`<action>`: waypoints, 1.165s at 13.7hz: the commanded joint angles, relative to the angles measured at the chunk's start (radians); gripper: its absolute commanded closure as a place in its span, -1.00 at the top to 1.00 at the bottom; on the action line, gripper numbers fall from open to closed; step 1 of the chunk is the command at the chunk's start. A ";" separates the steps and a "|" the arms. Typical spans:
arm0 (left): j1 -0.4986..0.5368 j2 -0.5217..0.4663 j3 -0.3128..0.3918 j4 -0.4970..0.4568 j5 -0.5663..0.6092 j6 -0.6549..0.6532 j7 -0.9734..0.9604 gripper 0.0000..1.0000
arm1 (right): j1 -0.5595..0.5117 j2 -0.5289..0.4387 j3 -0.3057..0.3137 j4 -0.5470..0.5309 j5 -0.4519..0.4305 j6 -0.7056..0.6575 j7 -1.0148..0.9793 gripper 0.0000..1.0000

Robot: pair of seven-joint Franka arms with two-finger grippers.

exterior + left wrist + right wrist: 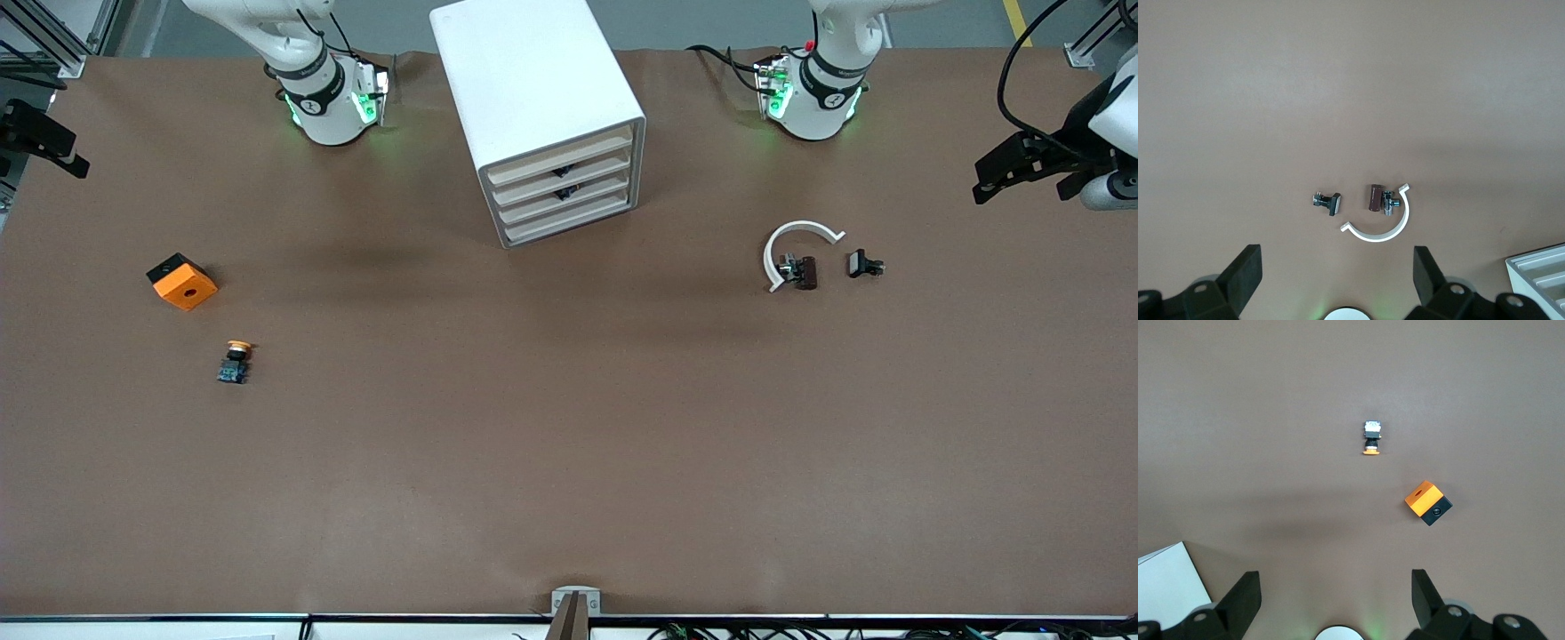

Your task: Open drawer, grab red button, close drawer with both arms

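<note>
Waiting high over the table, left gripper [1335, 283] and right gripper [1335, 600], fingers spread, apparently empty.

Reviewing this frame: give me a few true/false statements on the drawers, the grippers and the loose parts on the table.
1. All drawers of the white drawer unit are shut. True.
2. The left gripper holds a part. False: open, empty.
3. The orange cube lies toward the right arm's end. True.
4. The white curved piece sits inside a drawer. False: on the table.
5. The right gripper is open. True.
</note>
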 commanded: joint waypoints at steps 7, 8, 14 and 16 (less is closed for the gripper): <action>-0.048 0.195 -0.033 0.020 -0.003 0.009 -0.171 1.00 | -0.002 0.057 -0.004 0.028 -0.014 -0.029 -0.012 1.00; -0.065 0.227 -0.043 0.020 0.000 0.015 -0.267 1.00 | -0.005 0.074 -0.004 0.025 -0.013 -0.029 -0.011 1.00; -0.231 0.431 -0.056 0.024 -0.015 0.029 -0.898 1.00 | -0.025 0.226 -0.004 0.094 -0.059 0.010 -0.129 1.00; -0.287 0.509 -0.056 0.061 -0.090 0.039 -1.186 1.00 | -0.043 0.281 -0.005 0.097 -0.063 0.032 -0.184 1.00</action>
